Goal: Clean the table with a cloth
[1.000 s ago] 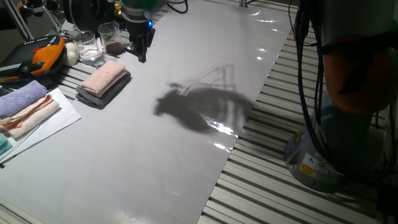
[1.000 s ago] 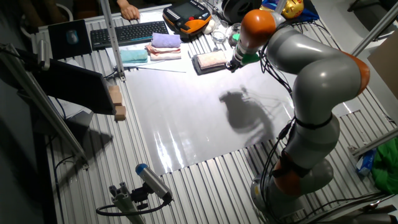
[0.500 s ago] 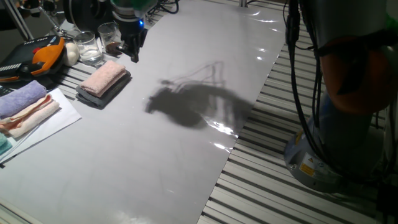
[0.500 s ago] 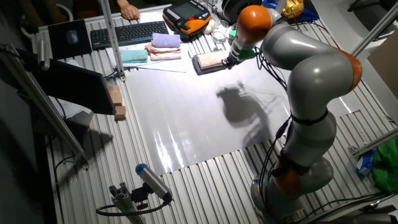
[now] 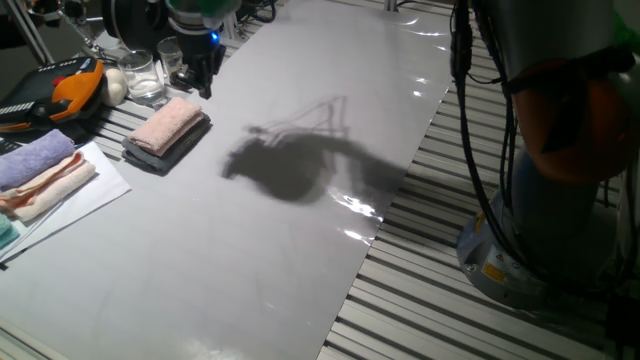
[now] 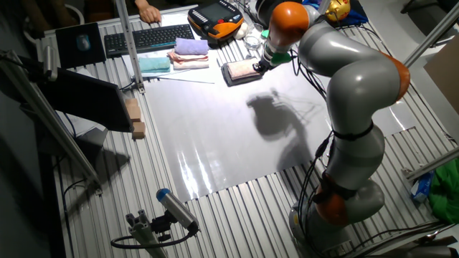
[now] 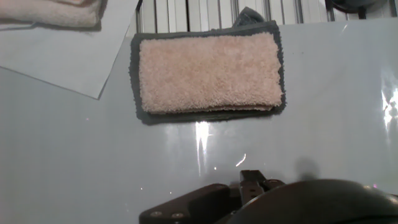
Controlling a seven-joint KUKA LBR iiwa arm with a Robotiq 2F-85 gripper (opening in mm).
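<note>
Above the table's [image 5: 300,240] far edge, the end effector [image 5: 200,78] hovers near the cloth [image 5: 167,124], empty; jaws shut. Step: approach. Next: descend and grasp.

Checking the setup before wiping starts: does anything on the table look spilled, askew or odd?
Nothing stands out. The pink cloth lies folded flat, squarely on a dark grey cloth at the table's edge. No spill shows on the sheet; the dark patch is the arm's shadow.

Two fixed views from different angles, both high; hand view close above cloth [image 7: 208,73]
</note>
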